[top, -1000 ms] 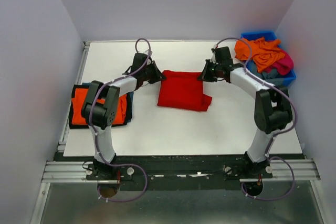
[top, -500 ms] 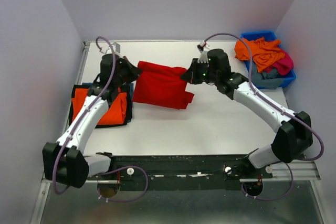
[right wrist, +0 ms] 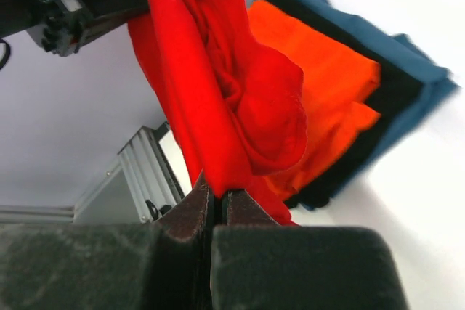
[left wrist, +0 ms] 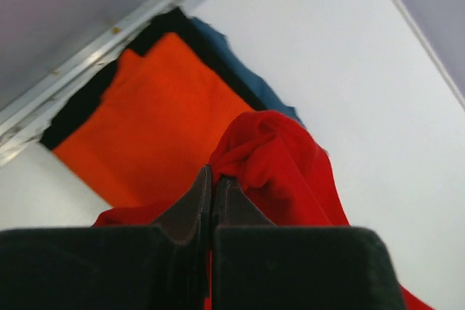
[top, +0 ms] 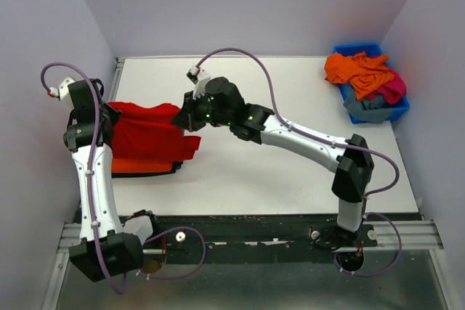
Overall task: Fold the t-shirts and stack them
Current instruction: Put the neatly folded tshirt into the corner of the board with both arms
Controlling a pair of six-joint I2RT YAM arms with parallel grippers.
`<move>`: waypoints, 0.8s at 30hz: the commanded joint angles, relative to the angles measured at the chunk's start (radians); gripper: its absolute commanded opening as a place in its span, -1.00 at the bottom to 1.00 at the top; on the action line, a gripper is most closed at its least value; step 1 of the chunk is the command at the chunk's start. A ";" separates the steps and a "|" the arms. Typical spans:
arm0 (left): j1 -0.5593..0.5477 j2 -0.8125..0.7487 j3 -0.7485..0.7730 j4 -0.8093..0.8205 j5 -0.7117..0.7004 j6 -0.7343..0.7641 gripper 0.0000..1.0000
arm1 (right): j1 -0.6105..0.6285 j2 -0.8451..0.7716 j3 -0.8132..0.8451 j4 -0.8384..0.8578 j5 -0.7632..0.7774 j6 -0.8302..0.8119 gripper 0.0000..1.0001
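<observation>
Red cloth is hanging between both grippers: the folded red t-shirt (top: pixel 142 139) is being held over the pile at the left edge of the table (top: pixel 290 172). The left gripper (left wrist: pixel 211 183) is pinching one end with its jaws clamped tight, and the right gripper (right wrist: pixel 216 197) is pinching the opposite end likewise. Beneath, a folded orange t-shirt (left wrist: pixel 145 117) is lying on a black layer (left wrist: pixel 189 41) and a teal-blue t-shirt (left wrist: pixel 243 74). At the far right corner, a blue bin (top: pixel 401 109) is holding a crumpled orange shirt (top: pixel 360 70), a magenta shirt (top: pixel 392 91) and a grey shirt (top: pixel 363 112).
</observation>
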 commanded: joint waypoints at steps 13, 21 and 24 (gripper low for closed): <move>0.324 0.116 -0.129 0.133 -0.273 0.009 -1.00 | 0.082 0.358 0.331 -0.033 0.090 0.063 -0.99; 0.337 0.205 -0.164 0.268 -0.112 -0.030 -1.00 | 0.063 0.452 0.444 -0.053 0.143 0.054 -0.99; 0.337 0.222 -0.172 0.315 -0.088 -0.031 -1.00 | 0.047 0.460 0.441 -0.053 0.145 0.060 -0.99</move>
